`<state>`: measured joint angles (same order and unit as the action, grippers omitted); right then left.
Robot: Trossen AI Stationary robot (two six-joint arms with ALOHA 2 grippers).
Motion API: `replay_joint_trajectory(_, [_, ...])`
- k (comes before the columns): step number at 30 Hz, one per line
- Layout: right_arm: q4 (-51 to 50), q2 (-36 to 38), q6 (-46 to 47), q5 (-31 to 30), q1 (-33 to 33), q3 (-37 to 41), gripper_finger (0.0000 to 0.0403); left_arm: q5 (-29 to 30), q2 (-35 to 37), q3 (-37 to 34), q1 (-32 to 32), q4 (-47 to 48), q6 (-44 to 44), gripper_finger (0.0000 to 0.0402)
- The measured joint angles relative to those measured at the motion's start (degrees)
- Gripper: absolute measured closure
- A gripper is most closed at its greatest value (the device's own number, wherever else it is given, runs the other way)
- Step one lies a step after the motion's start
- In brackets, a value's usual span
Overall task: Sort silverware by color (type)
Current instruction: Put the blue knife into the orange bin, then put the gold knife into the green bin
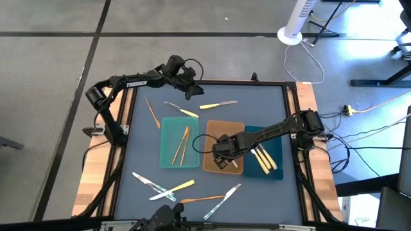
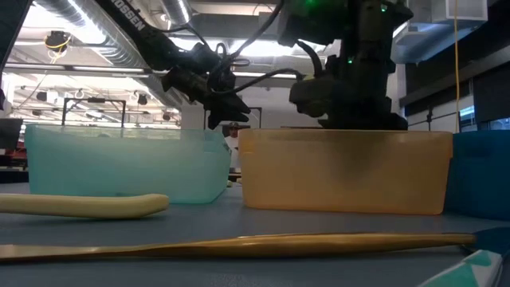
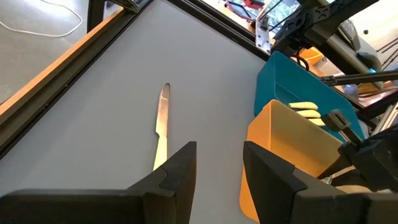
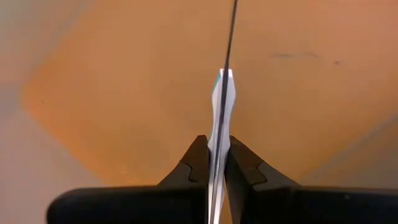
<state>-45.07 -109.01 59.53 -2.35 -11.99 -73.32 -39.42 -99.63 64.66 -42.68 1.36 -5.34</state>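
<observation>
1. Lying nearest the low camera, a gold utensil (image 2: 239, 243) is stretching across the frame's bottom.
2. High view: right gripper (image 1: 220, 149) is hovering over the tan tray (image 1: 236, 126), centre.
3. Right wrist: fingers (image 4: 193, 163) are clamping a silver utensil (image 4: 221, 102).
4. Left wrist: left gripper (image 3: 217, 165) is standing apart.

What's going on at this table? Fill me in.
A two-armed robot is sorting silverware into three trays. The right gripper is shut on an all-silver utensil and holds it over the tan tray. The left gripper hangs open at the far side of the mat, above a yellow-handled knife. Gold pieces already lie in the teal tray and yellow-handled ones in the dark-blue tray. Several utensils are still loose on the mat.
</observation>
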Motion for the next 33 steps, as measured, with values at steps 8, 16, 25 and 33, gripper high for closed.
replay_joint_trajectory(8, [-0.05,0.02,0.00,-0.40,0.00,0.00,0.0389,0.00,0.00,0.02,0.00,0.00,0.00,0.0276])
replay_joint_trajectory(16, [-0.05,0.02,0.00,-0.62,0.00,0.00,0.0373,0.01,0.00,0.02,0.00,-0.02,0.02,0.0276])
replay_joint_trajectory(25, [-0.05,0.06,0.00,-0.65,0.00,0.00,0.0332,2.43,0.00,0.00,0.00,-0.02,0.04,0.0276])
replay_joint_trajectory(33, [-0.03,0.08,0.00,-0.68,0.00,0.00,0.0316,2.47,0.00,0.02,0.00,-0.04,0.04,0.0276])
